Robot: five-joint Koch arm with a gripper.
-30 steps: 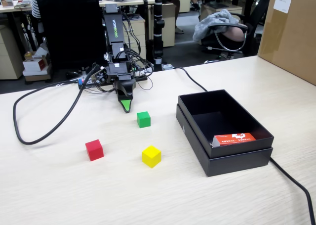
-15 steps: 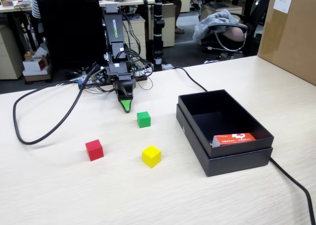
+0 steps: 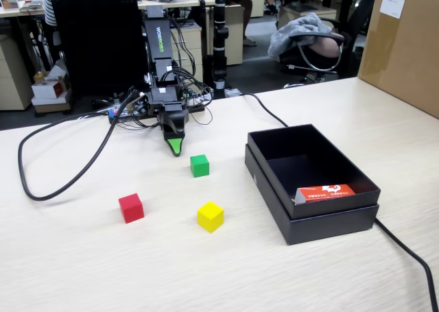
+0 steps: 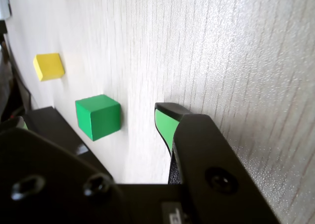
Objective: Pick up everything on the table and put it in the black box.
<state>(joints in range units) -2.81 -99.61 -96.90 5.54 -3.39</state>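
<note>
Gripper (image 3: 176, 147) was parked near the green cube (image 3: 199, 165); whether its fingers (image 4: 165, 123) were apart couldn't be told.

Black hobby arm with a green-tipped claw

The arm (image 3: 159, 58) is showing black plastic links, with white lettering running down the upright segment above the claw (image 3: 176, 147). A tangle of thin dark wires is gathering just behind the claw, and a thick black cable (image 3: 68, 164) is trailing off to one side. In the wrist view, the claw's green-faced finger (image 4: 165, 123) is carrying a dark recessed screw (image 4: 220, 178).
</note>
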